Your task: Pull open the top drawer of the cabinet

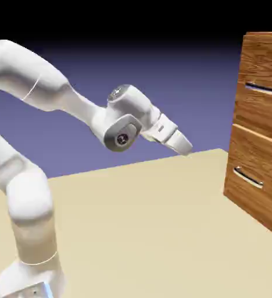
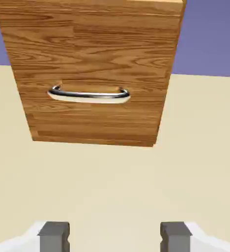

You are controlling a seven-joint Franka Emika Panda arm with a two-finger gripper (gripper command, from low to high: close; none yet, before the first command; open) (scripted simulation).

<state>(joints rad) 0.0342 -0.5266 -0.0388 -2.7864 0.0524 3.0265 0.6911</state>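
Facing the cabinet (image 1: 256,122), tool (image 2: 115,237) open
Fingertips stand apart with nothing between them; top drawer (image 1: 265,87) closed, its handle (image 1: 262,88) untouched.

Silver handle (image 2: 89,97) on wood-grain drawer front (image 2: 92,59).

Bright, white highlights, dark upper edge

Simulated robot workspace, white robot arm (image 1: 124,119), pale tabletop (image 1: 138,227), wooden cabinet (image 1: 260,116), plain blue-violet backdrop (image 1: 179,87)
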